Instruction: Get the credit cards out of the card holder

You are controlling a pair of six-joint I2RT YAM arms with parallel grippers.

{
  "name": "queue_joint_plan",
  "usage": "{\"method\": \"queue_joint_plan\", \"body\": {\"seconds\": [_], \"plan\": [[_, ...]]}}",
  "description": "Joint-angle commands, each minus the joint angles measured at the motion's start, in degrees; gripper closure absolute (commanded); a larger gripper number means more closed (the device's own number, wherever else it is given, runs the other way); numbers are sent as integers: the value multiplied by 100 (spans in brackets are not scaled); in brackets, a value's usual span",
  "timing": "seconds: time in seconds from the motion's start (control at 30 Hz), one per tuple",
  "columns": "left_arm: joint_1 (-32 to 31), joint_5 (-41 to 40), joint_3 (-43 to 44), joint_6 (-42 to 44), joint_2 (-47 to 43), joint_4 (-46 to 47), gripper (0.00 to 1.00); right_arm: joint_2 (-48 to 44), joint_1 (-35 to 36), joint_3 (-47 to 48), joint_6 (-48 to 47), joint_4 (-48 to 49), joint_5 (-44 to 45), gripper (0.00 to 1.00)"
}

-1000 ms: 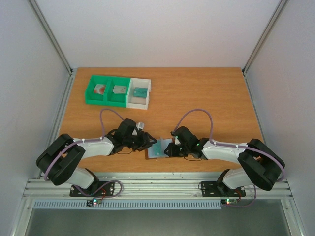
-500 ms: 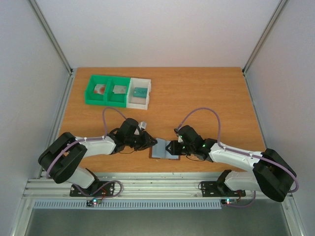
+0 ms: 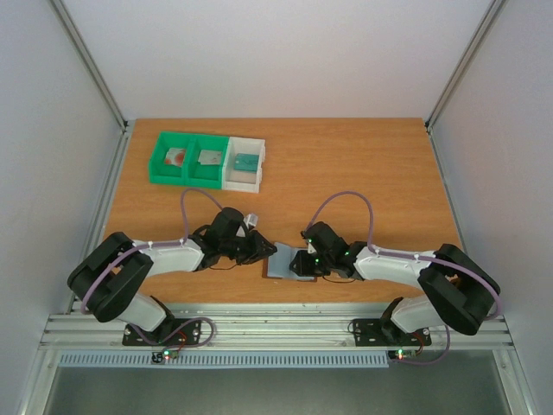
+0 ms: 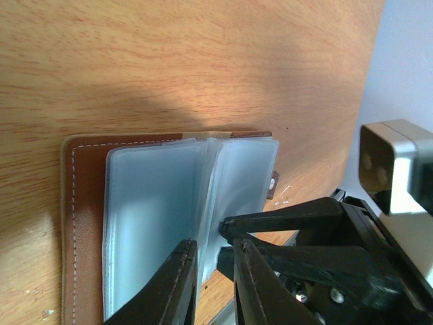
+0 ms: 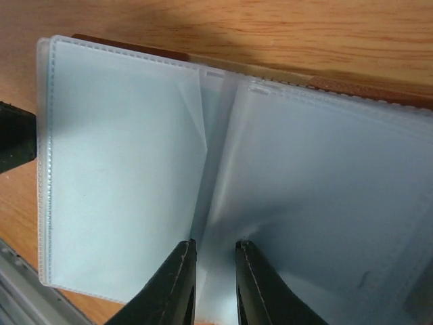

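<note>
The card holder (image 3: 280, 262) lies open near the table's front edge: a brown cover (image 4: 86, 203) with blue-grey plastic sleeves (image 5: 122, 169). No card shows in the sleeves. My left gripper (image 3: 264, 252) is at its left edge, jaws nearly closed around an upright sleeve page (image 4: 208, 203). My right gripper (image 3: 299, 262) is at its right edge, jaws a little apart, with its fingertips (image 5: 245, 252) pressing on the sleeves beside the centre fold. The credit cards lie in the bins: a white one with a red mark (image 3: 176, 157), a greyish one (image 3: 208, 157) and a teal one (image 3: 245, 162).
A green two-compartment bin (image 3: 161, 164) and a white bin (image 3: 261, 156) stand together at the back left. Metal rails (image 3: 276, 328) run along the near edge, close to the card holder. Frame posts stand at the back corners.
The card holder is still lying open. My right arm swung outward, then came back in; the left gripper edged slightly right.
</note>
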Motion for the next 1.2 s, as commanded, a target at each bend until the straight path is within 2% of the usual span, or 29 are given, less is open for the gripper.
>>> {"method": "queue_joint_plan", "body": {"seconds": [0.0,0.17,0.43,1.17], "plan": [[-30,-129,127,63,-46,50,77,206,8,-92,-38,146,236,85],[-29,-259,180,147,-131,-197,66,255,8,-238,-57,176,417,91],[-122,-294,391,354,-229,-491,53,292,8,-291,-24,247,449,92],[-146,-361,514,625,469,-437,50,149,8,-310,-14,187,438,92]]}}
